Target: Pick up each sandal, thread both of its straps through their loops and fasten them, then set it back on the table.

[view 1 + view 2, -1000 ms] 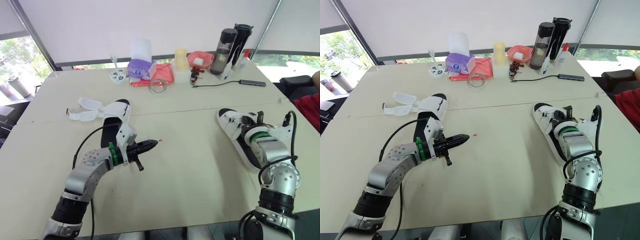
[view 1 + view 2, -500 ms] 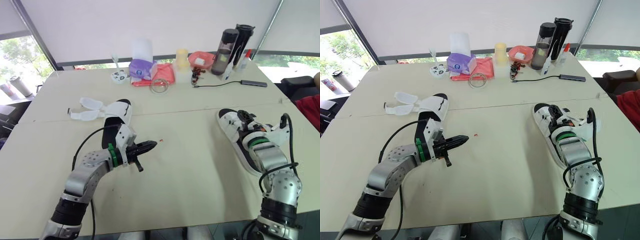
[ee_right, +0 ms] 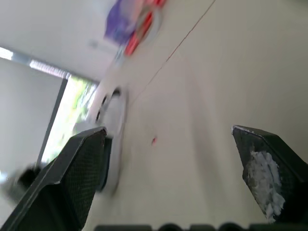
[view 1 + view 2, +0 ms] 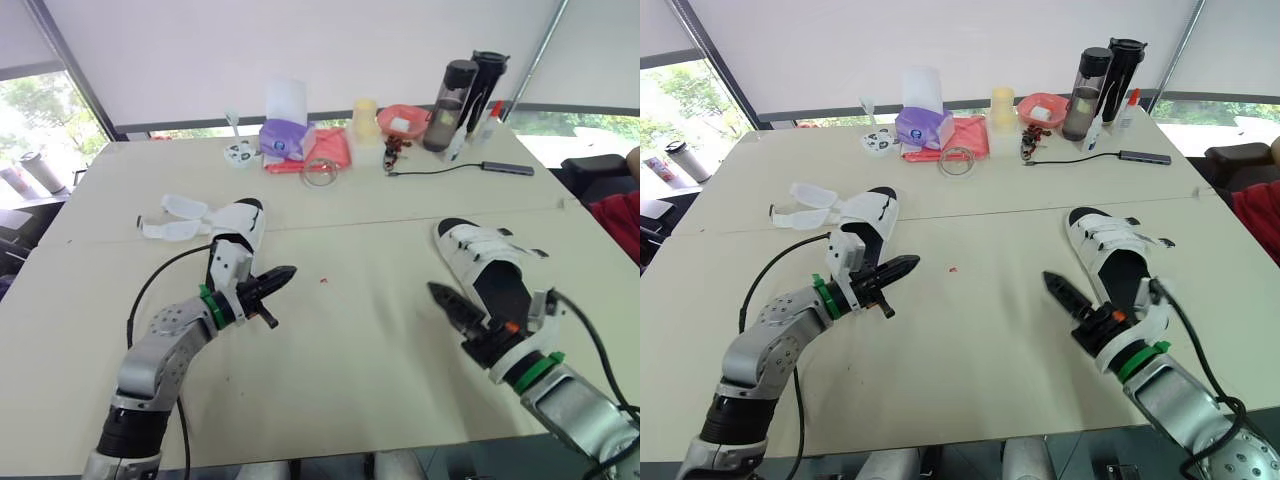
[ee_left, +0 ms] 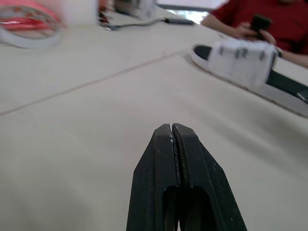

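Currently left end effector (image 5: 172, 128) is closed, right end effector (image 3: 167, 129) spread; red bowl (image 4: 384, 123) holds something white.

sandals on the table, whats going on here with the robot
Nothing is being held right now. Two sandals lie on the table. The right sandal looks fastened across its top, and the open right gripper is just beside it, empty. The left sandal has its straps splayed out loose on the table. The shut left gripper points out over the table next to it, also empty.
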Controlling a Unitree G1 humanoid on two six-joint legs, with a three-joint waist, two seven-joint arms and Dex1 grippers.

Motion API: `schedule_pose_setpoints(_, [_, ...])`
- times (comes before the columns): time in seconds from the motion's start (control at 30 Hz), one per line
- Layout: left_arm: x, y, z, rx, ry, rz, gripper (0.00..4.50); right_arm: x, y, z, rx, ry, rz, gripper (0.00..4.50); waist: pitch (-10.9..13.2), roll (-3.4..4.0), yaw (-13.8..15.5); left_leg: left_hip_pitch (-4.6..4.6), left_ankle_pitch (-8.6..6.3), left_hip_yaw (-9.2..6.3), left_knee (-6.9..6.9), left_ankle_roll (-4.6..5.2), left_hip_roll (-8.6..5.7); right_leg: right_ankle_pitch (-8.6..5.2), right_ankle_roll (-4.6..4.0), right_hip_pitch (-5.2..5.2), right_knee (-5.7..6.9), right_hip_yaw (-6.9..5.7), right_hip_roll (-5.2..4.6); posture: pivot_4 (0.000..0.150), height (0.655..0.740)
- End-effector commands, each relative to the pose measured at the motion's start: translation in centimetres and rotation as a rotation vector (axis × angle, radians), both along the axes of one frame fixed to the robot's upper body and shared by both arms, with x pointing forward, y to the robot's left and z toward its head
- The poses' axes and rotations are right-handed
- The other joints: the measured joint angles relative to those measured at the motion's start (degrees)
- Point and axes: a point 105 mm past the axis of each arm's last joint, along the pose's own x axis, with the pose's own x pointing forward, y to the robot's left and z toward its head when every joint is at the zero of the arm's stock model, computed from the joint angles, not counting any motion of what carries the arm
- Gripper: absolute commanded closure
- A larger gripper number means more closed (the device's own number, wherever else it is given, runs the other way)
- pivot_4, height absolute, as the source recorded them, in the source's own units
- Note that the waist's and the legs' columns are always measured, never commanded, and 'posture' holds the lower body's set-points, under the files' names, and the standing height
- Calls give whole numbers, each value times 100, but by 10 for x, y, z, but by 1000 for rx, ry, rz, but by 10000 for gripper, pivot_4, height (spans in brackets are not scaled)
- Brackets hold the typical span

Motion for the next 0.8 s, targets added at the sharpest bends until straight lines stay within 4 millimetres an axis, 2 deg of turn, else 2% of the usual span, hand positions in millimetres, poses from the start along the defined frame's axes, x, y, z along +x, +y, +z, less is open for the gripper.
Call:
schedule_pose_setpoints(0.03, [3, 25, 18, -120, -16, 225, 45000, -16, 43, 18, -296, -215, 377, 532, -1, -19, -8, 0, 0, -2, 1, 0, 0, -3, 6, 2, -2, -2, 1, 1500, 7400])
schedule_pose_setpoints(0.13, [2, 33, 20, -176, 7, 325, 45000, -10, 57, 33, -381, -349, 494, 532, -1, -66, 45, -1, 0, -3, 9, -1, 14, -1, 9, 4, -6, -8, 16, 1500, 7400])
schedule_pose_setpoints(0.2, [-1, 35, 19, -162, 8, 356, 39414, 0, 62, 43, -401, -422, 508, 0, 3, -84, 137, -3, -1, -9, 10, -3, 28, 0, 4, 13, -11, -18, 37, 1500, 7400])
schedule_pose_setpoints(0.3, [1, 53, 20, -69, -38, 487, 26019, 11, 65, 54, -441, -504, 524, 0, 7, -92, 201, -11, -1, -9, 11, -4, 29, 14, -19, 11, -20, -16, 38, 1500, 7400])
schedule_pose_setpoints(0.43, [3, 75, 25, 296, -217, 573, 5929, 16, 69, 60, -465, -550, 548, 0, 17, -111, 196, -13, -2, 4, 9, -5, 19, 16, -23, 9, -28, -10, 37, 1500, 7400])
schedule_pose_setpoints(0.57, [3, 79, 32, 517, -361, 534, 5929, 18, 74, 60, -460, -570, 560, 0, 16, -109, 200, -14, -3, -3, 2, -7, 27, 15, -24, 2, -31, -4, 33, 1500, 7400])
schedule_pose_setpoints(0.63, [5, 73, 35, 674, -472, 469, 5929, 22, 75, 59, -459, -574, 550, 0, 17, -110, 198, -15, -3, -3, 1, -7, 27, 16, -24, 1, -32, -3, 32, 1500, 7400])
schedule_pose_setpoints(0.73, [16, 63, 30, 860, -583, 386, 5929, 29, 77, 56, -468, -580, 527, 0, 16, -109, 200, -15, -3, -2, -3, -7, 29, 17, -28, -3, -32, -2, 33, 1500, 7400])
schedule_pose_setpoints(0.8, [26, 63, 30, 907, -614, 395, 5929, 31, 79, 55, -469, -587, 515, 0, 16, -108, 199, -15, -3, -1, -4, -7, 29, 19, -29, -5, -32, -3, 33, 1500, 7400])
